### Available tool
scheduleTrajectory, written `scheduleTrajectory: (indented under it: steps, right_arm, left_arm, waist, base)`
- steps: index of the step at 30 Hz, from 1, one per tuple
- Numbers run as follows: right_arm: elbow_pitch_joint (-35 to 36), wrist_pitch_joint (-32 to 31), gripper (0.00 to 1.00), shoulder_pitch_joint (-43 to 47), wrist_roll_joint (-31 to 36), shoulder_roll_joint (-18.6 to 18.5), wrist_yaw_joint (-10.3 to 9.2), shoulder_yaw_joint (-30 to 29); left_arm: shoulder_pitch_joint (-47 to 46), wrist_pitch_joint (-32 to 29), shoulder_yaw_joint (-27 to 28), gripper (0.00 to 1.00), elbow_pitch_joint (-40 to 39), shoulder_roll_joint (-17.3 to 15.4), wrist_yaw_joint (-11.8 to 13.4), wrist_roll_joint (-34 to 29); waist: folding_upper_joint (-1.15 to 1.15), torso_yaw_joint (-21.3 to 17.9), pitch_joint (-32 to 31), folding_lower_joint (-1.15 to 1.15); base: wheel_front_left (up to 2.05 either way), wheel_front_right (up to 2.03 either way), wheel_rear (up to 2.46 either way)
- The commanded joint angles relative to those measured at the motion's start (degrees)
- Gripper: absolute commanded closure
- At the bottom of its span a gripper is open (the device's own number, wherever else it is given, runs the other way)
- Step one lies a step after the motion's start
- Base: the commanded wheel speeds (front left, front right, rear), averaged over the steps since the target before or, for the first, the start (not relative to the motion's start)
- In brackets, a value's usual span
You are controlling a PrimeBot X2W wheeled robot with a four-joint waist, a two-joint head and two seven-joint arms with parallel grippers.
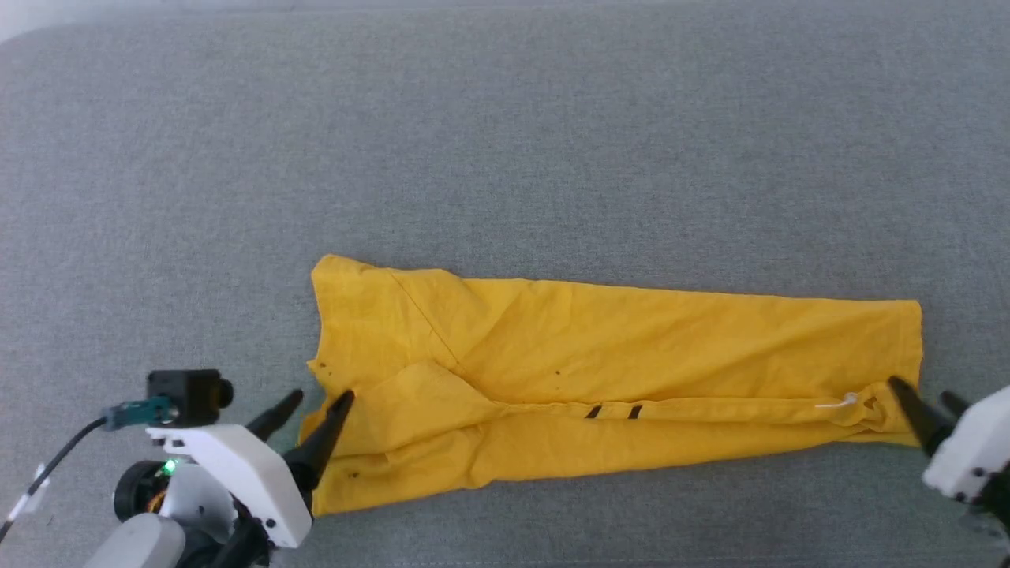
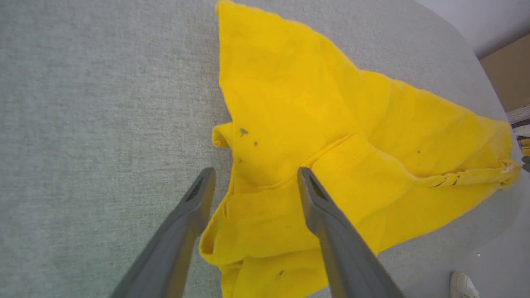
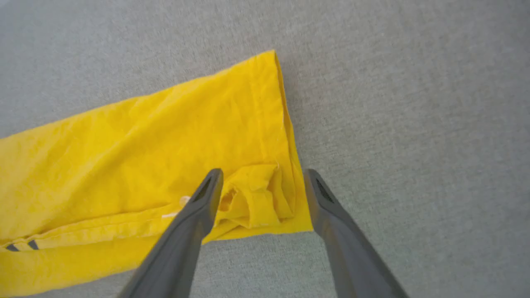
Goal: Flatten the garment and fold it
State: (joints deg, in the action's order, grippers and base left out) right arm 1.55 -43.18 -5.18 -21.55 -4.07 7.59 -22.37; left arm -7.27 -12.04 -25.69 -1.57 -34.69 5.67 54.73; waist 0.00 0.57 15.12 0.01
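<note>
Shirt (image 1: 631, 347): yellow, folded into a long band across the grey counter (image 1: 505, 158).
Left fingers (image 1: 325, 438): spread apart, empty, straddling the shirt's left edge.
Right fingers (image 1: 915, 410): spread apart, empty, straddling its right corner.

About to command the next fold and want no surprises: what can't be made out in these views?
Garment print: head view, folded inside; two black marks peek out at the fold.
White speck near the right end: head view, too small to tell tag from thread.
Right gripper: head view, body cut off by the right edge.
Left gripper: left wrist view, unclear whether its fingertips touch the cloth.
</note>
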Motion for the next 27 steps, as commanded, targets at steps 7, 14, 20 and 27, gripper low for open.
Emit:
scheduleTrajectory:
  steps: [7,14,20,27]
  right_arm:
    - [9.5,6.8,0.0,1.6,-0.6,0.4,-0.1,-1.9]
    - [8.0,16.5,0.0,3.8,2.8,0.7,-0.1,-0.8]
    - [3.2,18.7,0.0,4.7,4.1,0.9,-0.1,-0.3]
    - [-2.2,17.8,0.0,3.9,5.2,-0.3,-0.1,-0.8]
  left_arm:
    - [3.6,14.4,6.1,0.0,-6.9,0.6,4.8,-5.7]
    - [5.3,27.0,16.6,0.0,-14.4,9.4,9.1,-20.5]
    - [11.0,27.0,21.9,0.0,-18.0,18.9,5.0,-32.0]
    - [13.0,27.0,23.5,0.0,-15.4,23.1,-1.4,-37.6]
  waist:
    - [0.0,-0.3,-0.6,-0.01]
    - [0.0,0.1,-1.4,-0.01]
    - [0.0,1.0,-1.8,-0.01]
    - [0.0,3.0,-0.9,-0.01]
  base:
    - [0.0,0.0,0.0]
    - [0.0,0.0,0.0]
    - [0.0,0.0,0.0]
    - [0.0,0.0,0.0]
